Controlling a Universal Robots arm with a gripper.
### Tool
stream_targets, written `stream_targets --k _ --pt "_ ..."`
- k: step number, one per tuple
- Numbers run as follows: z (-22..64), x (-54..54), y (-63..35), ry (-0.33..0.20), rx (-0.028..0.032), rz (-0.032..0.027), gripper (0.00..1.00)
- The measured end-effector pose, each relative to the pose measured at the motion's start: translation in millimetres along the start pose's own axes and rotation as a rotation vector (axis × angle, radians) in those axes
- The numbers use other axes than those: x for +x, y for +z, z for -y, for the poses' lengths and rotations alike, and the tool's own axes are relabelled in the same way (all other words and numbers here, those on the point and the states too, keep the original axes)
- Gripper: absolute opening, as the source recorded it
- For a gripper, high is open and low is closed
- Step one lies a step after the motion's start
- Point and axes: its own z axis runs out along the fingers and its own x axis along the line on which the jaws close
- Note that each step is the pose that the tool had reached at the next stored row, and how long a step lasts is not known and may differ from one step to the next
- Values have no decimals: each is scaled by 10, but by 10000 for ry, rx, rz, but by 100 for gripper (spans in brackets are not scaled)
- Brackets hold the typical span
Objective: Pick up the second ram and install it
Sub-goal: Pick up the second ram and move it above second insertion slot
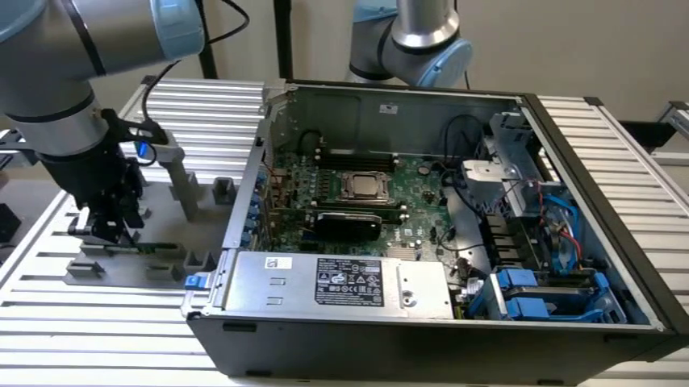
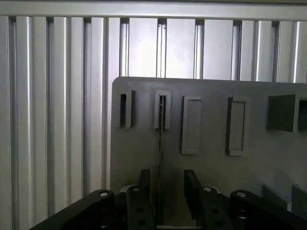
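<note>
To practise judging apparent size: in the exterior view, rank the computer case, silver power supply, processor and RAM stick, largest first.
1. computer case
2. power supply
3. processor
4. RAM stick, a thin sliver partly hidden by the gripper, so its rank is less sure.

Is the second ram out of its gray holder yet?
No, in the wrist view the second ram stands edge-on in the gray holder, with the tool open on either side of it.
</note>
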Motion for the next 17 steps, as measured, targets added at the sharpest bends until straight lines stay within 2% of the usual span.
stream_targets --k 5,17 --pt "-8 5 59 15 6 -1 100" --pt "-14 26 120 24 11 -1 100"
